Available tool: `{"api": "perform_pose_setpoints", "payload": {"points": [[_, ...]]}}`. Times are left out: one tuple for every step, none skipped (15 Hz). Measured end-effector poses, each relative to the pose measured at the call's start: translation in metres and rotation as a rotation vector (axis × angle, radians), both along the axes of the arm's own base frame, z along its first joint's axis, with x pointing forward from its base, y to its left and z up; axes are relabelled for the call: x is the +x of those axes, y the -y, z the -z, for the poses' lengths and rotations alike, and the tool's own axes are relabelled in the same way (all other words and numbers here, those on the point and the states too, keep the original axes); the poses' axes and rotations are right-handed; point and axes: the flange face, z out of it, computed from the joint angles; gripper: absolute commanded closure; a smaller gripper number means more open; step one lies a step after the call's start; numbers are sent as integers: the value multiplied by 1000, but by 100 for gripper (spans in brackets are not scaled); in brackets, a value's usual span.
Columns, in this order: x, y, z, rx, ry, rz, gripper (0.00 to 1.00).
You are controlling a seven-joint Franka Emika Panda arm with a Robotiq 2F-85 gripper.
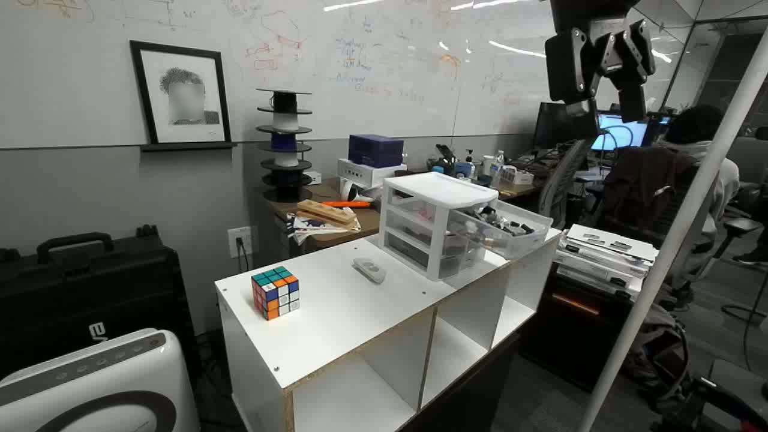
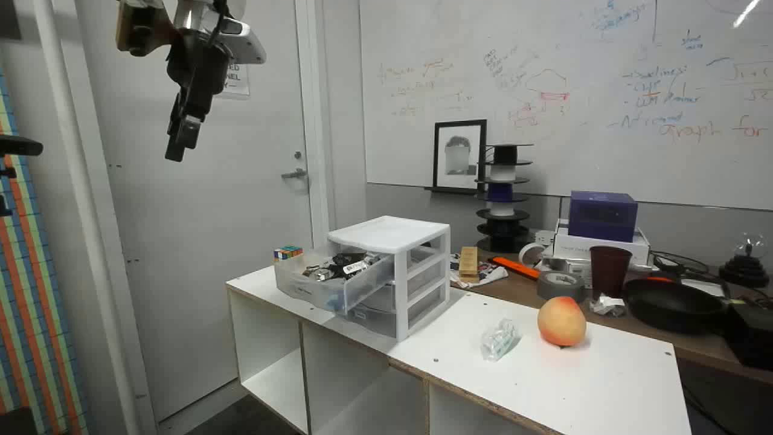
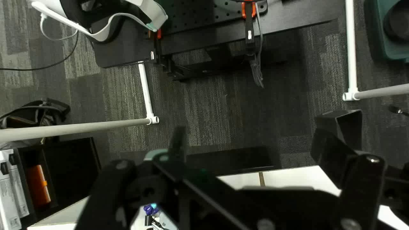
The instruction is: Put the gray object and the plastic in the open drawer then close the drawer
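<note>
From the left in an exterior view, the cube [image 1: 275,293] stands on the left end of the white shelf [image 1: 336,327]. To its right the gray object [image 1: 368,270] lies on the shelf top, between the cube and the unit [image 1: 441,189] and apart from both. Next comes the white-framed unit itself, and from it the drawer [image 1: 531,243] juts out to the right, open, with a jumble of mostly dark small items [image 1: 511,225] inside. Farther right and high up, apart from it all, hangs the gripper [image 1: 608,112], pointing down; its fingers [image 1: 632,104] are set wide, and in the wrist view floor [image 3: 223,127] shows between them. In an exterior view, going right from the unit, the clear, crumpled plastic [image 2: 500,340] lies on the shelf, outside the drawer, then the fruit [image 2: 561,321], yellow to red, just beside it without touching; behind them on the brown desk [image 2: 520,290] are the tape [image 2: 560,286], the cup [image 2: 610,270] and the pan [image 2: 673,305].
</note>
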Motion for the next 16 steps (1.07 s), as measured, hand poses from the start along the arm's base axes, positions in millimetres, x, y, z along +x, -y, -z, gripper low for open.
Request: {"api": "perform_pose_setpoints", "payload": {"points": [[0, 0, -1, 1, 2, 0, 0], [1, 0, -2, 2, 6, 0, 0], [1, 0, -3, 2, 8, 0, 0], [1, 0, -4, 3, 9, 0, 0], [1, 0, -4, 3, 10, 0, 0], [1, 0, -4, 3, 10, 0, 0], [1, 0, -4, 3, 10, 0, 0], [1, 0, -4, 3, 10, 0, 0], [1, 0, -4, 3, 10, 0, 0], [1, 0, -3, 3, 8, 0, 0], [1, 1, -2, 3, 5, 1, 0], [2, 1, -1, 4, 3, 3, 0], [2, 2, -1, 4, 2, 4, 0], [2, 2, -1, 4, 2, 4, 0], [2, 2, -1, 4, 2, 4, 0], [2, 2, -1, 4, 2, 4, 0]]}}
